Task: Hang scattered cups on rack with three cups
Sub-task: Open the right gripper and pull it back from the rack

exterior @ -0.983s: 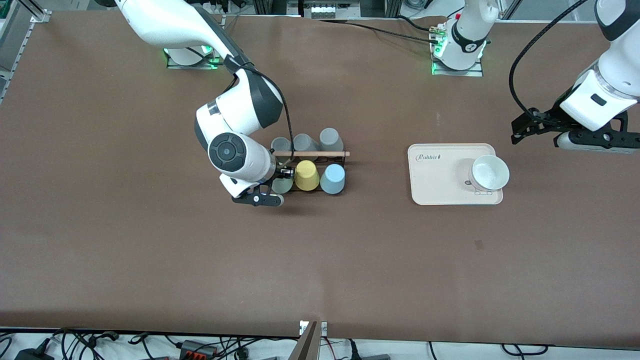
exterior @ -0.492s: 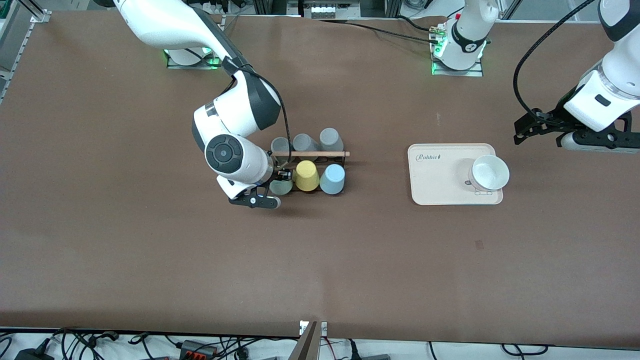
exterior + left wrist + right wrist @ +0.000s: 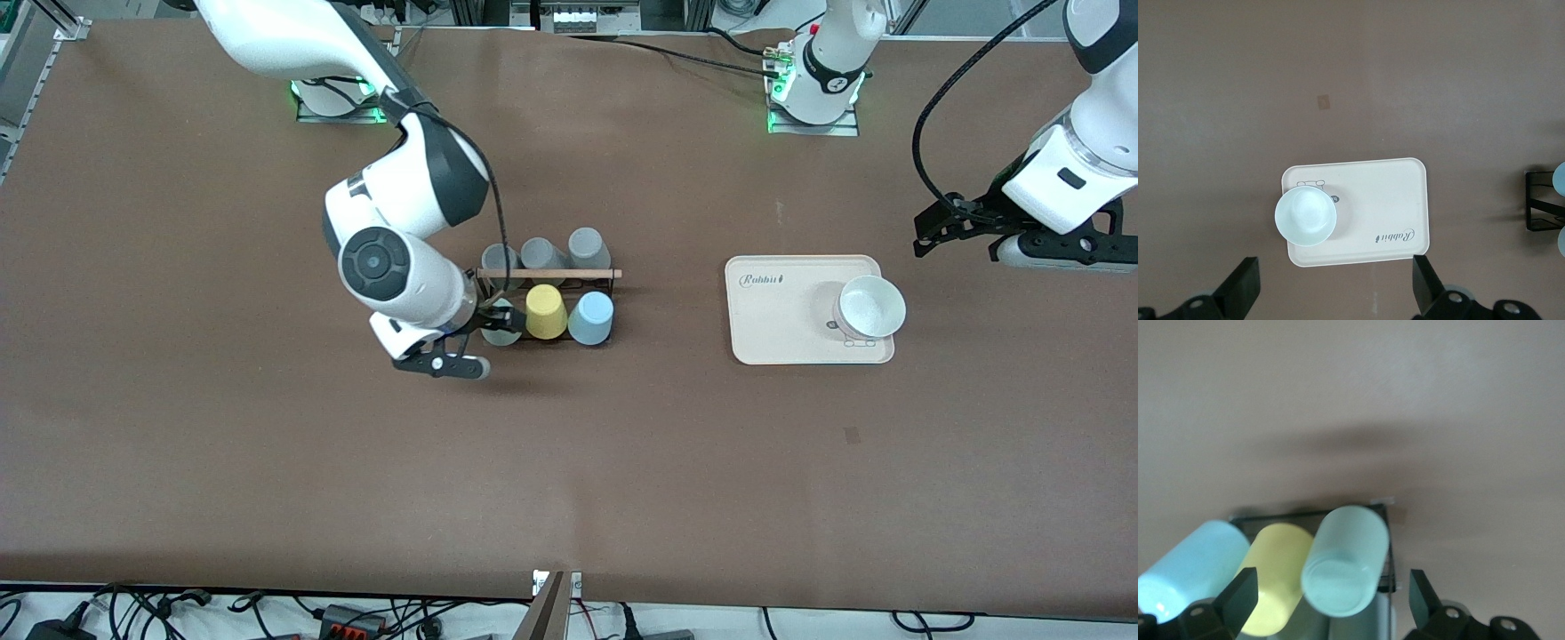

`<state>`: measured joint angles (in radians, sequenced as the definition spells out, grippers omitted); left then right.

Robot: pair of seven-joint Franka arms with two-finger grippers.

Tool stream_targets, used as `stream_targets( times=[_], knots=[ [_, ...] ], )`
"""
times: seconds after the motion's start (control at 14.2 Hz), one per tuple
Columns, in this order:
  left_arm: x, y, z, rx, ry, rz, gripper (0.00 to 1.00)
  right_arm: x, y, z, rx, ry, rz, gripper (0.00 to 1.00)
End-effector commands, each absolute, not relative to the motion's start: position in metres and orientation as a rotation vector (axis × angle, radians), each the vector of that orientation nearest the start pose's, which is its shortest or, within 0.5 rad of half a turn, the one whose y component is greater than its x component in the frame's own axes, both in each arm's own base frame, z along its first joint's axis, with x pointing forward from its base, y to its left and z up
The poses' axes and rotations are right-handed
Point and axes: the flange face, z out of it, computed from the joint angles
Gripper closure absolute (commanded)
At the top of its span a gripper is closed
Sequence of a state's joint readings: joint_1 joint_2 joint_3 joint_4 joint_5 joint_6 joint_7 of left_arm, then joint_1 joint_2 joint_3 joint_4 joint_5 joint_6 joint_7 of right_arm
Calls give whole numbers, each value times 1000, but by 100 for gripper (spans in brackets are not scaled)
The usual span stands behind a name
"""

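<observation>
Three cups stand upside down on the rack (image 3: 547,307) in its row nearer the front camera: the mint-green cup (image 3: 500,324) at the right arm's end, the yellow cup (image 3: 545,312) in the middle, the light blue cup (image 3: 591,318) at the left arm's end. Each has its closed base up and its long axis roughly upright. The right end effector (image 3: 480,342) hangs just beside the mint-green cup, fingers (image 3: 1238,597) spread wide with the cup between them, untouched. The rack's wooden rod (image 3: 549,274) runs crosswise, and three grey cups (image 3: 542,252) sit in the farther row. The brown counter (image 3: 267,462) lies bare all around the rack. Toward the left arm's end, well apart, a beige tray (image 3: 773,311) carries a white bowl (image 3: 871,307). The left end effector (image 3: 1335,293) waits in the air over the counter by the tray's farther edge, fingers wide apart, holding nothing
</observation>
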<state>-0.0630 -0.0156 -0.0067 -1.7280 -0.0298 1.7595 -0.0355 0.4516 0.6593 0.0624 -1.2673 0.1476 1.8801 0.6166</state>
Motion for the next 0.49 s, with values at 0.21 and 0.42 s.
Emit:
stream_targets(
  times=[0.21,0.42],
  knots=[
    [560,-46,581,-3165,68,-66,0,665,247,440,-2970,414,212,0],
    [559,-47,581,-3165,70,-66,0,659,216,458,-3014,383,276,0]
  ],
)
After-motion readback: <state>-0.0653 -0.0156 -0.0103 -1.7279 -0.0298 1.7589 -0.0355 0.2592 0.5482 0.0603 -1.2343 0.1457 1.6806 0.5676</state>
